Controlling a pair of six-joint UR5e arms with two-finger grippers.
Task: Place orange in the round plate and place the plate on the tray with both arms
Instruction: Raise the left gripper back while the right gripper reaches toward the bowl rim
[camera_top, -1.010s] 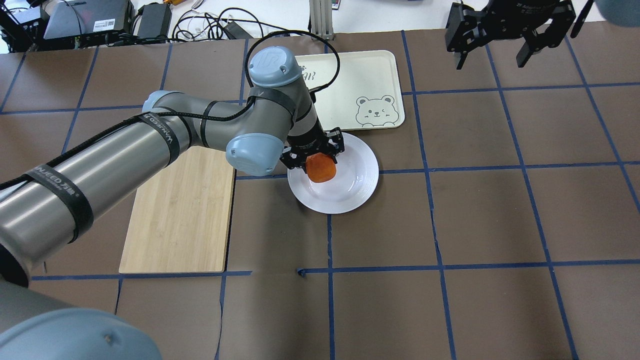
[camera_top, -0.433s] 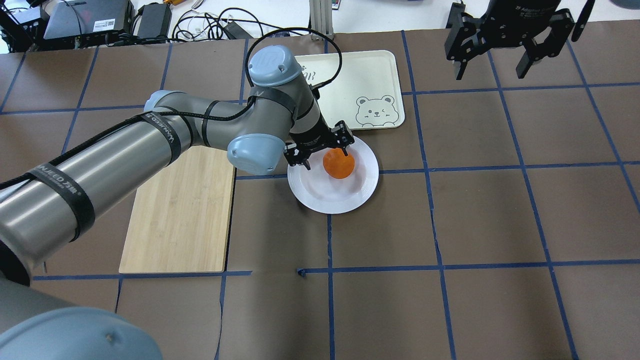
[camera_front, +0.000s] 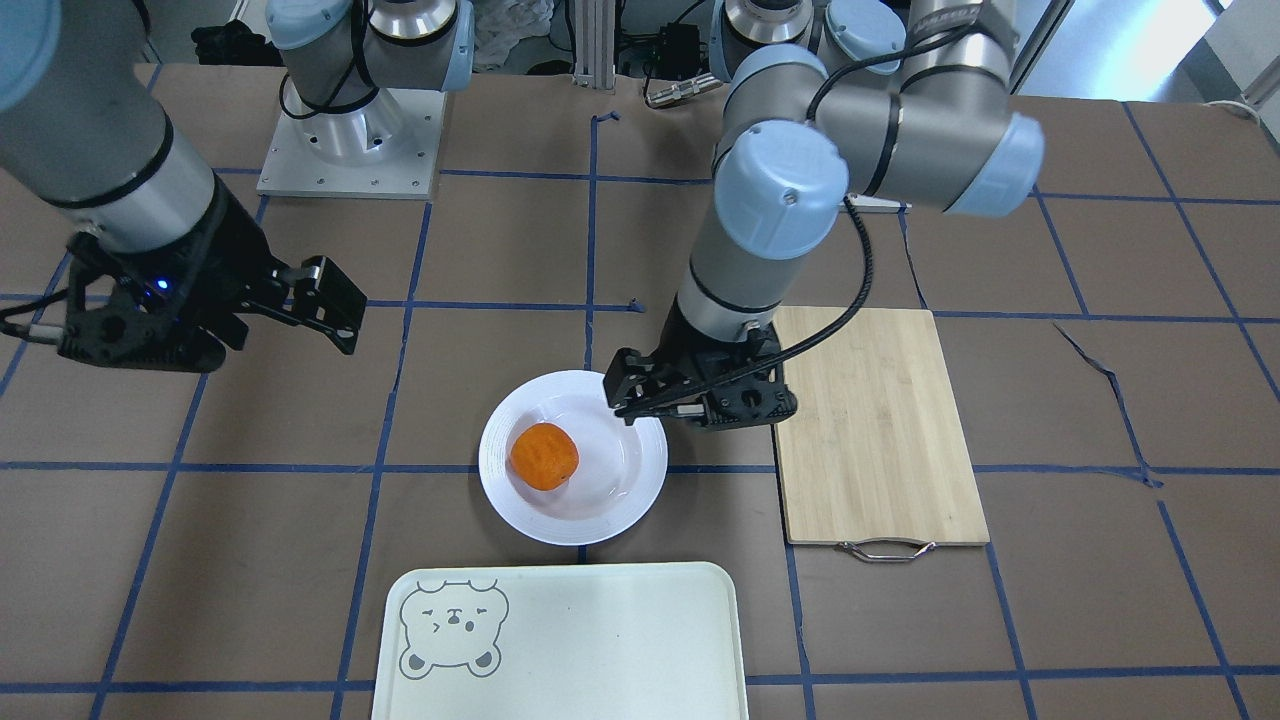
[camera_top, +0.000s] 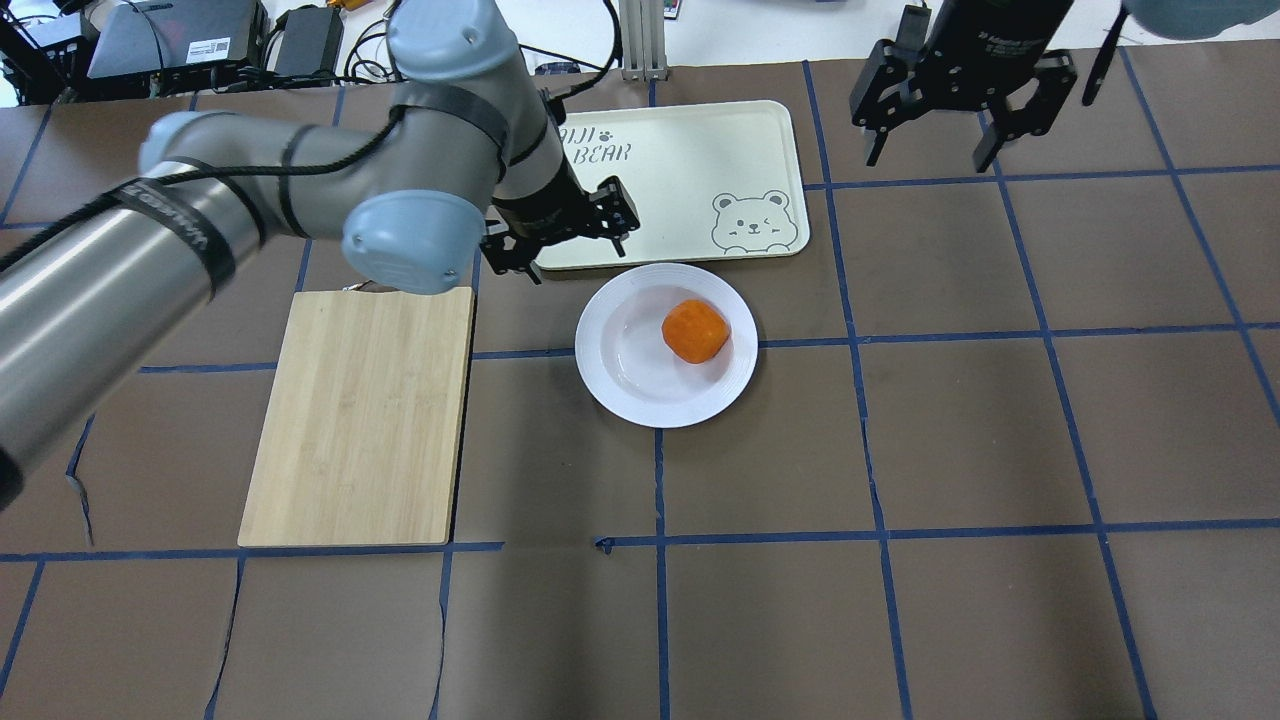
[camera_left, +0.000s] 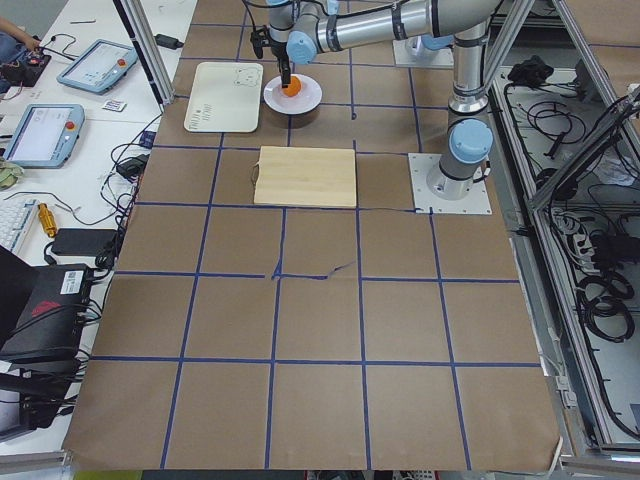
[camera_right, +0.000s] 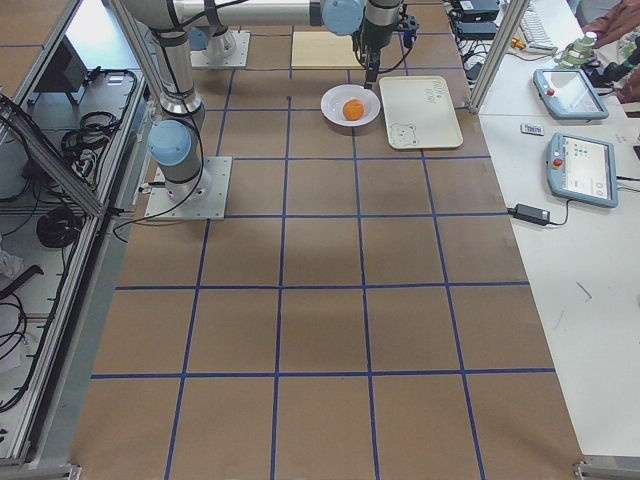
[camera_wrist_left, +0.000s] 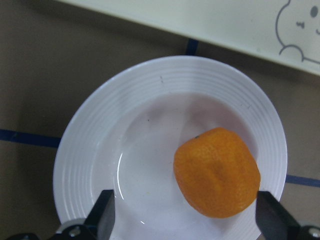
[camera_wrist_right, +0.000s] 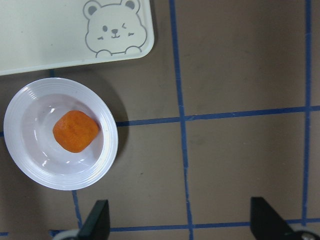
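Currently one orange (camera_top: 695, 331) lies in one round plate (camera_top: 612, 385), left gripper (camera_top: 572, 258) and right gripper (camera_top: 927, 160) both spread.

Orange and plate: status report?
Left gripper open, empty, beside round plate. Right gripper open, empty, off aside. Orange in plate; plate on table, not on tray. Nothing between them.
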